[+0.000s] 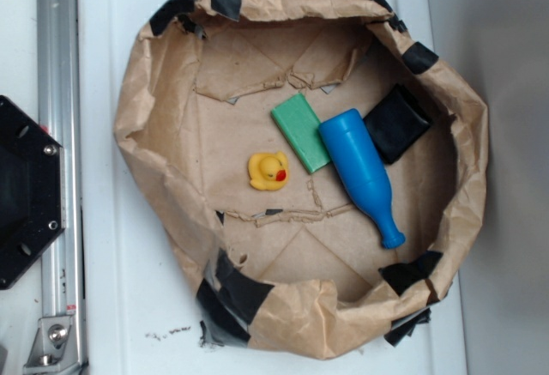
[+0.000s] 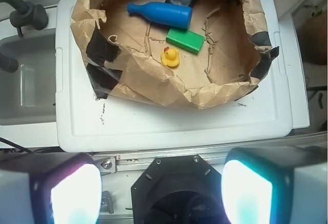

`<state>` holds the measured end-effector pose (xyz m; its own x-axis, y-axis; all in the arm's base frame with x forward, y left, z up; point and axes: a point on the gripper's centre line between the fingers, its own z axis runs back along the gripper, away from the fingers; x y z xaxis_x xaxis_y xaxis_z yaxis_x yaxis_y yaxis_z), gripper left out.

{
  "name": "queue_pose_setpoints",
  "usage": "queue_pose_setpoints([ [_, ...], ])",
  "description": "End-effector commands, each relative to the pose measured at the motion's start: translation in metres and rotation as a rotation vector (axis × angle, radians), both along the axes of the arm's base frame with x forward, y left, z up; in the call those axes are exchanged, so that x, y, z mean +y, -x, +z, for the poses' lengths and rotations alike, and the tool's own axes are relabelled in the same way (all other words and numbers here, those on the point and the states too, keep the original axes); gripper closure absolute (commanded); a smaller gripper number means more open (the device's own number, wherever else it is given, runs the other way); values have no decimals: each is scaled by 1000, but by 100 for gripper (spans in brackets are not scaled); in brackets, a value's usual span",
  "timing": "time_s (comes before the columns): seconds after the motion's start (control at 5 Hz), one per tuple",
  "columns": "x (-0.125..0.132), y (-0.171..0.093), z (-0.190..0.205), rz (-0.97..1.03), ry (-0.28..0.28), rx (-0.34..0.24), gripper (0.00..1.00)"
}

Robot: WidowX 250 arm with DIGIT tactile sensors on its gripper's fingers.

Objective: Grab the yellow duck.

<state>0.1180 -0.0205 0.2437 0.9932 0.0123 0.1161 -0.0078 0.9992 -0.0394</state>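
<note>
The yellow duck (image 1: 269, 171) (image 2: 170, 57), small with a red beak, sits on the brown paper floor of a paper-lined basin, left of the green block. In the wrist view my gripper (image 2: 161, 193) is open, its two pads wide apart with nothing between them. It hangs high over the robot's black base, well short of the basin and the duck. The gripper does not show in the exterior view.
A green block (image 1: 301, 132), a blue bottle (image 1: 361, 172) lying on its side and a black pouch (image 1: 396, 123) lie near the duck. Crumpled paper walls (image 1: 141, 135) with black tape ring the basin. An aluminium rail (image 1: 58, 169) and the black base (image 1: 26, 190) stand at left.
</note>
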Motion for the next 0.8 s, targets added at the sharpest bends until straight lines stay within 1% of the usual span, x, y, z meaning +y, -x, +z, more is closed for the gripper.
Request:
queue_pose_setpoints([
  [0.0,0,0,0,0,0,0,0],
  [0.2,-2,-50,-27,153,31,-78,0],
  [0.4,6,-95,-45,258,13,-43,0],
  [0.6,14,-103,-62,278,4,-47,0],
])
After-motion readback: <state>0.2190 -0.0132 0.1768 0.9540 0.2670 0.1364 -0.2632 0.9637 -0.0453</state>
